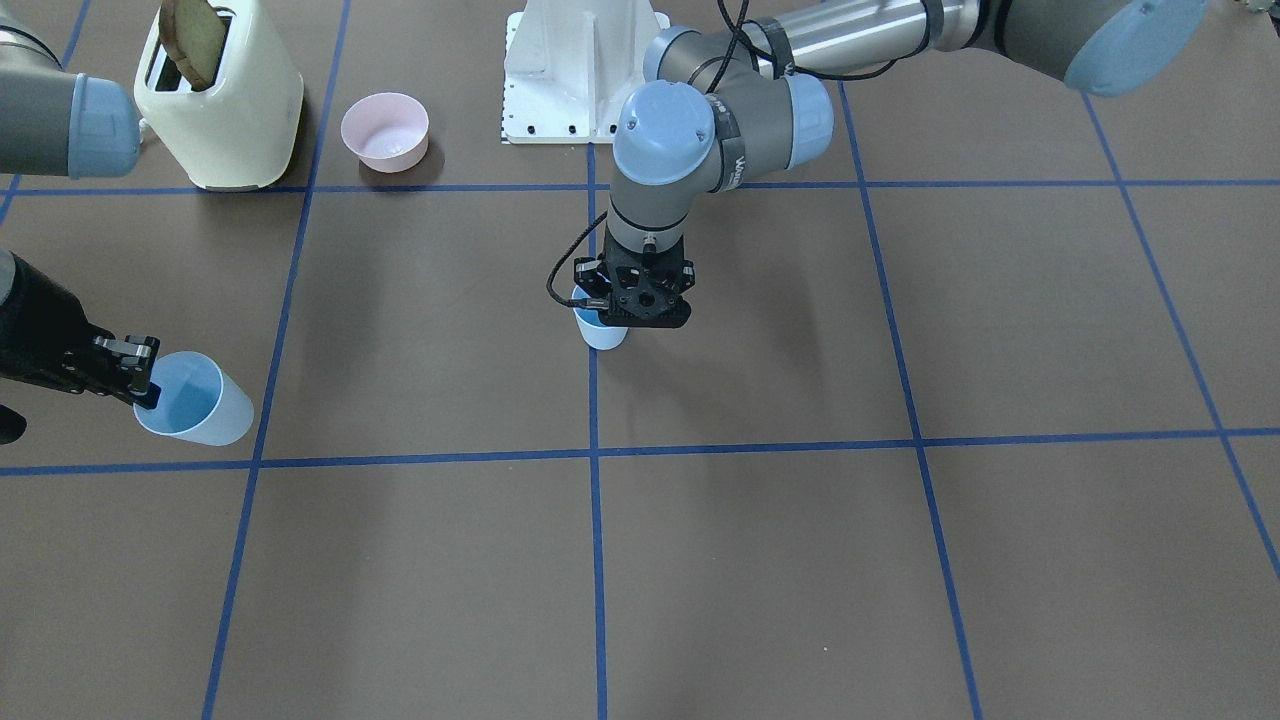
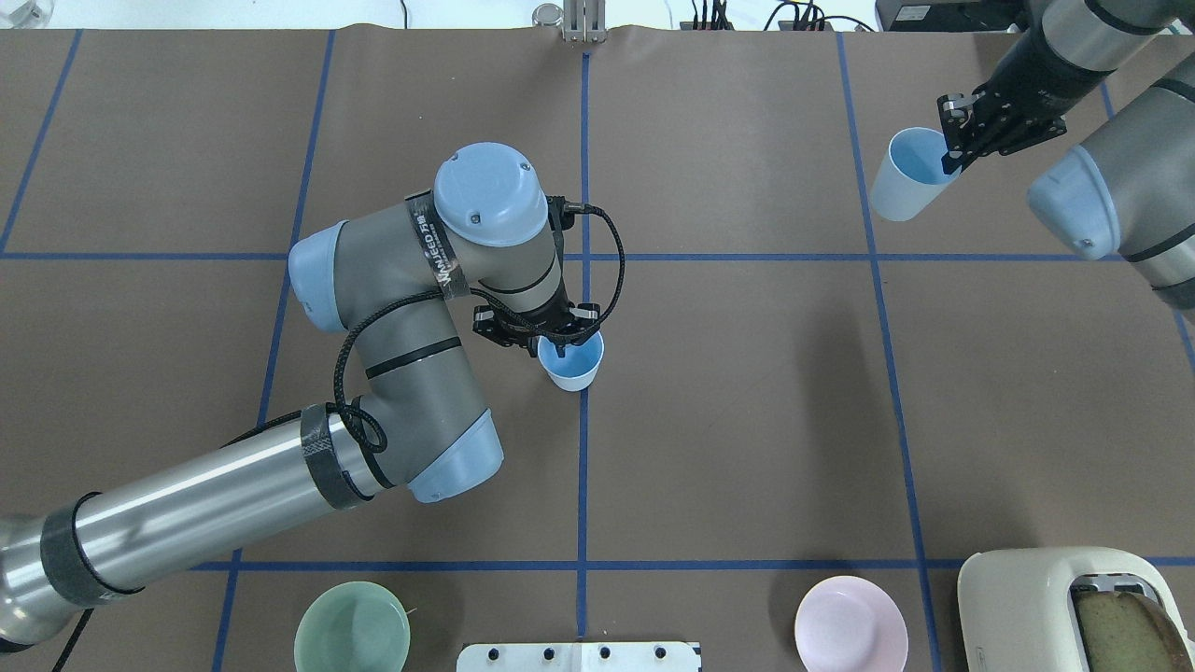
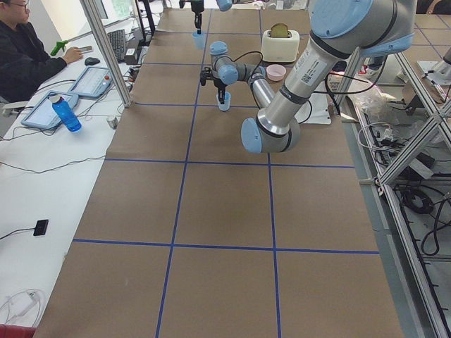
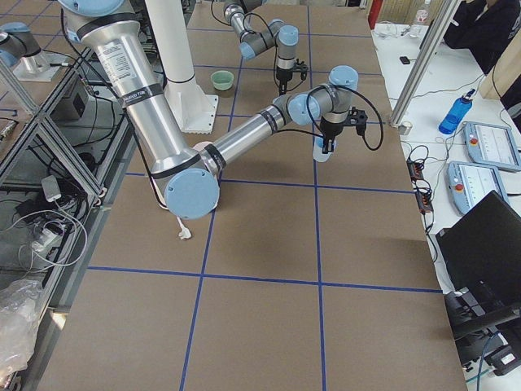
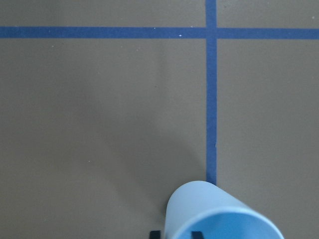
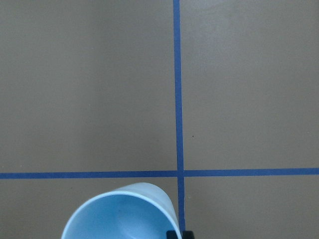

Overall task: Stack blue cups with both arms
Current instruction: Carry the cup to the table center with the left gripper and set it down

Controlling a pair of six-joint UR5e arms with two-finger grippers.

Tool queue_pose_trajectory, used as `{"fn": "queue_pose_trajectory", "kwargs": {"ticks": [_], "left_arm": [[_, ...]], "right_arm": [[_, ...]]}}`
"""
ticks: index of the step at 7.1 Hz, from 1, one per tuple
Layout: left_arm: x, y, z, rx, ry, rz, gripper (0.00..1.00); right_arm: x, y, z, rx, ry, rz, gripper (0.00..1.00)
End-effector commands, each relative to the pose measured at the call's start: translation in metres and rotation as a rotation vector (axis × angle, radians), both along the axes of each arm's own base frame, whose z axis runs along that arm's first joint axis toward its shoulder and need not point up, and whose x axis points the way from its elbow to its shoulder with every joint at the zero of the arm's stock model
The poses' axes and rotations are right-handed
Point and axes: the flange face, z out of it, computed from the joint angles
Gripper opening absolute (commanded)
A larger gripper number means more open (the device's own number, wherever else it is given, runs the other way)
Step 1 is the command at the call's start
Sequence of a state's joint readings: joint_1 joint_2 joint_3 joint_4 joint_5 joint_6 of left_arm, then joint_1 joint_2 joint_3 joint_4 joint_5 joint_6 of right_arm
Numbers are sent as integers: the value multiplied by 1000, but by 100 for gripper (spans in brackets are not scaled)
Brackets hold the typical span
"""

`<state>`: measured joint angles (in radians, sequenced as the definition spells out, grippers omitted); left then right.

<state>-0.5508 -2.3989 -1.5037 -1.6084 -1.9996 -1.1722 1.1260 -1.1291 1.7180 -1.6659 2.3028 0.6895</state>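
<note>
Light-blue cup [image 5: 209, 204] is being let go by my left gripper [image 2: 555, 349], over the centre tape line [image 2: 583, 467]. My right gripper [image 2: 954, 154] clamps the second blue cup [image 2: 896, 182], tilted, well apart at the far right.

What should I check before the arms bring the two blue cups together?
1. Left gripper holds centre blue cup by its rim: not ok, fingers are opening.
2. Right gripper holds other blue cup by its rim: ok.
3. Cups lined up one over the other: not ok, well apart.
4. Path between cups free of objects: ok; pink bowl, mint bowl and toaster sit by the robot's base.
5. Whether centre blue cup rests on the table: it appears to.
</note>
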Motion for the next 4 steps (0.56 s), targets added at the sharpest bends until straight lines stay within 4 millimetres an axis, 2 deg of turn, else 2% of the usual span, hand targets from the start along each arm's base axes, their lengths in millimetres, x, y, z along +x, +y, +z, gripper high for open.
{"fn": "queue_pose_trajectory", "kwargs": {"ticks": [1,2,3,4], "left_arm": [[-15,7,-12,17,34,1,94],[-38,12,-16,35,57,-4,97],[-85,4,-6,65,66,-9,97],[-145,-6,6,85,75,17,97]], "right_arm": [[-2,-3,-13,9,-10,4,0],[-11,-2,-23,-24,-22,35,0],[-30,2,-48,-48,-43,55,0],[-53,15,-62,-72,-55,63,0]]}}
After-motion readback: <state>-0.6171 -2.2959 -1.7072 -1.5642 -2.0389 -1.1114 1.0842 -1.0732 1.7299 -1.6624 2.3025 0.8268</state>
